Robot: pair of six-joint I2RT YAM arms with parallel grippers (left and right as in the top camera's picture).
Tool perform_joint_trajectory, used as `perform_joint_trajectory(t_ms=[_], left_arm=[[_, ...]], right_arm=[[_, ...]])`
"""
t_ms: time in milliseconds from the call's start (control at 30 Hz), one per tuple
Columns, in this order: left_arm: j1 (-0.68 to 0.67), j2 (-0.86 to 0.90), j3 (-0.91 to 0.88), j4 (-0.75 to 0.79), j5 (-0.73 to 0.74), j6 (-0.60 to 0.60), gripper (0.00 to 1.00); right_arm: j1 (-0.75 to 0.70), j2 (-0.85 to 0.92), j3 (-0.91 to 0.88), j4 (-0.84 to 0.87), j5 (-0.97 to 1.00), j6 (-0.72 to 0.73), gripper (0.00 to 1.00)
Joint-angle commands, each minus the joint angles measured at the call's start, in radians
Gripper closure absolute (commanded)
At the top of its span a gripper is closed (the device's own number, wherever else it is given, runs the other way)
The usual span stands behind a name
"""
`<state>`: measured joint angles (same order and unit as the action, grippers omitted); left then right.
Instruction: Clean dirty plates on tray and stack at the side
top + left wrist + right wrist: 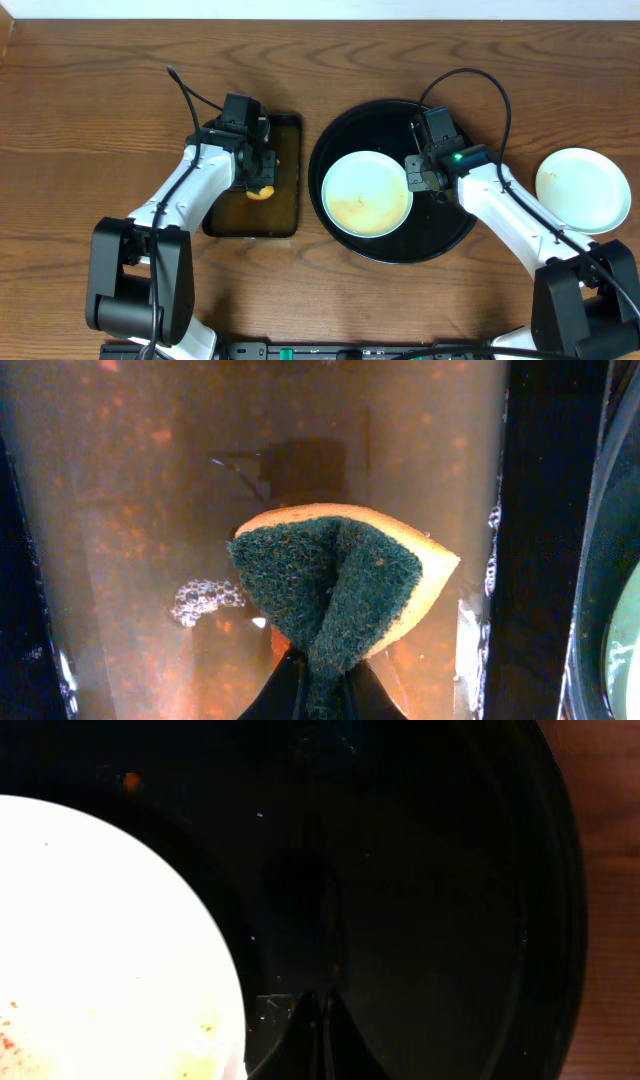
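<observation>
One stained plate [366, 194] in tray [380, 125]; pan [285, 205] of brown liquid [120, 510]; left tool [320, 685] pinching sponge [330, 585]; right tool [318, 1030] closed, empty

The left gripper [322, 698] is pinching a folded sponge [335, 585], its green scouring side facing out and orange foam showing behind. Brownish liquid [140, 490] is lying beyond it, with small bubbles [205, 600] floating just beside the sponge.

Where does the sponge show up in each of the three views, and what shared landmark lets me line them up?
Overhead: the sponge is left of centre, over the brown-water pan, pinched by the left gripper.
Left wrist: centre of frame, folded, green side facing the camera.
Right wrist: not in it.
Shared landmark: the black tray, at the left wrist view's right edge, filling the right wrist view.
</observation>
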<state>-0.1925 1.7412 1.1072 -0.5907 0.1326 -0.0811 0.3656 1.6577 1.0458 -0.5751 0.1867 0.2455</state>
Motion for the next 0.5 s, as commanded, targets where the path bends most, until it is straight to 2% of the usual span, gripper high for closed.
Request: perform_joint_trajectory(t_ms=[0,100,467], left_arm=[[0.002,0.006,-0.005,0.001,0.006,0.001,0.92],[0.002,0.006,-0.005,0.002,0.006,0.001,0.92],[0.002,0.006,-0.005,0.002,0.006,0.001,0.92]], right_arm=[[-0.019,0.0,0.0,0.007,-0.108,-0.008,0.96],[-0.03,0.012,0.0,0.018,-0.224,-0.079,0.83],[-0.039,0.098,-0.001,0.013,-0.24,-0.083,0.85]])
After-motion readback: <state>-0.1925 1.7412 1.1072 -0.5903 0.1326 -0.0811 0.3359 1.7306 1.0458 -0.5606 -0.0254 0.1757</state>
